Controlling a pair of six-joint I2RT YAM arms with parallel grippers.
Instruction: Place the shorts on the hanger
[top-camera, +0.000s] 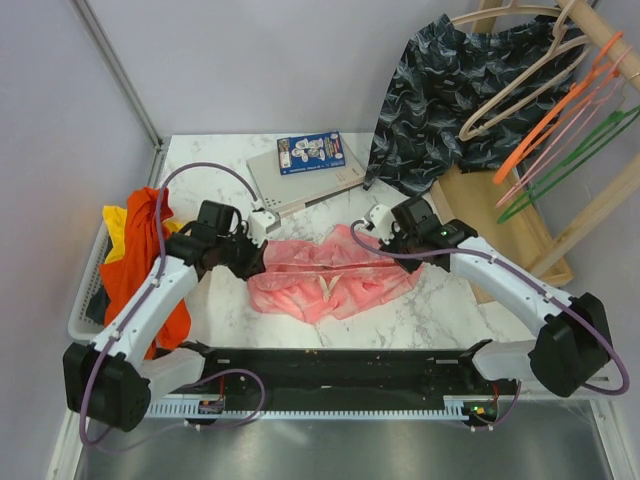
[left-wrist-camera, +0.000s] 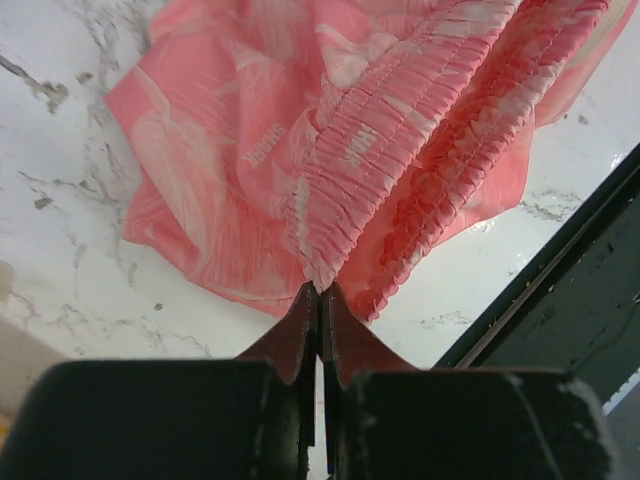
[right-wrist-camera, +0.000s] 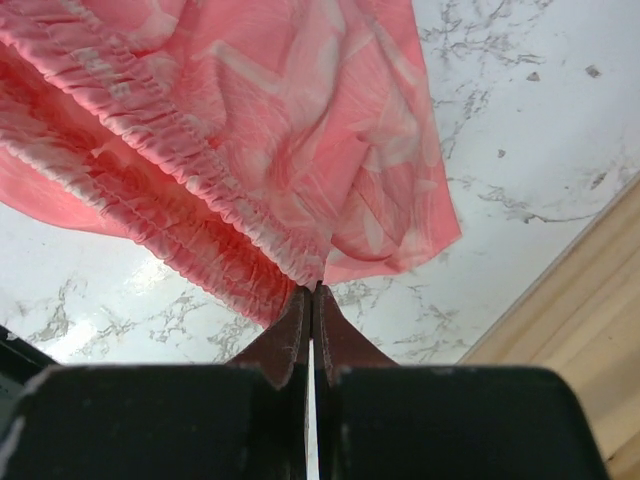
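- Basket (top-camera: 84, 300), white, at the table's left edge: holds a plain orange-red garment (top-camera: 140, 262) that spills over its rim, with a yellow cloth (top-camera: 114, 218) behind it.
- Wooden rack (top-camera: 598, 215) at far right: carries the beige hanger (top-camera: 522, 88), an orange hanger (top-camera: 548, 130), a green hanger (top-camera: 570, 168) and thin pink ones. The navy patterned shorts (top-camera: 450, 90) hang there too.
- Pink shorts (top-camera: 325, 275): on the marble table (top-camera: 430, 310) between the two arms, well apart from the beige hanger. Pale drawstring shows at the near-middle.
- Left gripper (top-camera: 262, 258): fingers pressed together on the left end of the shorts' elastic waistband.
- Right gripper (top-camera: 383, 238): fingers likewise pinched on the waistband's right end.
- Top view only: basket, rack's upper part, hangers, and a blue booklet (top-camera: 310, 153) lying on a flat grey box (top-camera: 300, 180) at the back of the table.
- Left wrist view: ruched waistband running straight into the closed tips, and the black rail at the table's near edge.
- Right wrist view: wooden board of the rack's base at the lower right, beside the marble.
- The waistband is lifted clear of the table.
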